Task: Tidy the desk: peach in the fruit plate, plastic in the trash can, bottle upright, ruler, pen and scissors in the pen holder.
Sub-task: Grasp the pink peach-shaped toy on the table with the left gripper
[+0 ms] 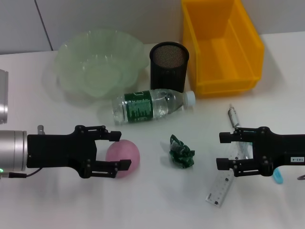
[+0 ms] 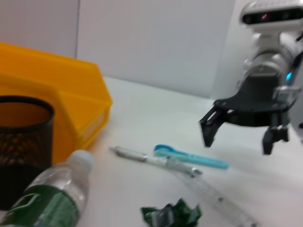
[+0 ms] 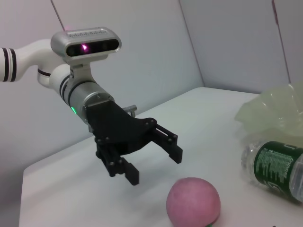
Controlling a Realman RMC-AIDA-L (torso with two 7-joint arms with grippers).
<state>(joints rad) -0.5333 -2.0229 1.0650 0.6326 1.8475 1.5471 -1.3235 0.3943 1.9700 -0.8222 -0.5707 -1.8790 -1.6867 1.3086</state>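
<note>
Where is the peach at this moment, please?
In the head view the peach lies on the table on the robot's left, below the open fingers of the left gripper, in front of the lying bottle.

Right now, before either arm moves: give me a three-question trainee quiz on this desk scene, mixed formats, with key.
1. True or false: the bottle stands upright.
2. Which item lies nearest the left tool?
A. crumpled plastic
B. peach
C. ruler
3. Fill in: the pen holder sits between the fruit plate and the yellow ____.

Key:
1. False; it lies on its side, cap toward the bin.
2. B; the open left tool is above the peach but has not closed on it. The right tool hovers open over the ruler.
3. bin
</note>
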